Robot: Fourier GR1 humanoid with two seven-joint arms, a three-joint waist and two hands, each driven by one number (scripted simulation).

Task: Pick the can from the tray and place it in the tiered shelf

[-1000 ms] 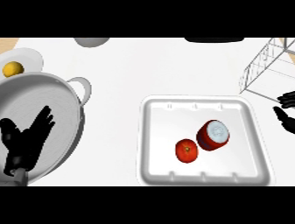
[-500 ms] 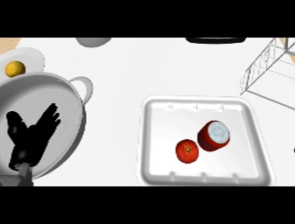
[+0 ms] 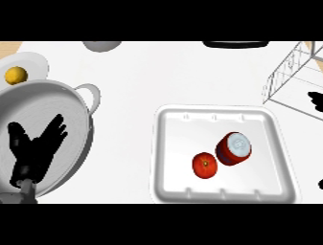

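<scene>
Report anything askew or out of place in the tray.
The can stands upright in the white tray, its pale end facing up. A red tomato rests against it. Nothing looks spilled or damaged.

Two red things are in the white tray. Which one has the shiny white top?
The can, standing upright at the right of the tray, with a pale round end. The tomato beside it is red all over.
</scene>
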